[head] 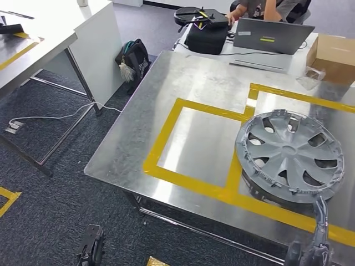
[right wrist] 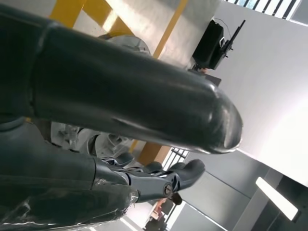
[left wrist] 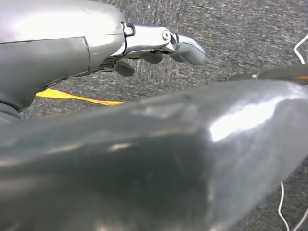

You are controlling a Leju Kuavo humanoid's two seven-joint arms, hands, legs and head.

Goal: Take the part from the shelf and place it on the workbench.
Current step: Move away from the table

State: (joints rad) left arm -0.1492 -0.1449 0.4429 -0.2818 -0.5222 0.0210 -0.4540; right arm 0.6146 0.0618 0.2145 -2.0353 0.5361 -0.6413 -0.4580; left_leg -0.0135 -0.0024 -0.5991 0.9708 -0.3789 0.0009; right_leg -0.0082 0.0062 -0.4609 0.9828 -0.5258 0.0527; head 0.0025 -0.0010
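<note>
Left robot hand (head: 91,247) low at bottom left over grey carpet (head: 62,210), off the desk; wrist view shows fingers (left wrist: 188,49) stretched out, holding nothing. White table (head: 50,33) at far left, cable (head: 54,116) trailing on floor below it. Black bag (head: 135,60) on floor by the white panel. Steel desk (head: 201,83) fills the middle, yellow tape (head: 167,133) marking squares on it. Hubcap (head: 289,155), grey, spoked, lies on the desk toward the right, straddling the tape line between two squares, near the front edge. Right robot hand (head: 316,244) at bottom right, one finger reaching up to the hubcap's near rim, touching or just under it; cannot tell if it grips. Right wrist view: fingers (right wrist: 181,175) extended, thumb (right wrist: 145,101) above, hubcap seen between and behind them. Far side of desk: black case (head: 207,33), laptop (head: 272,34), cardboard box (head: 335,55), a person's arm (head: 241,11).
</note>
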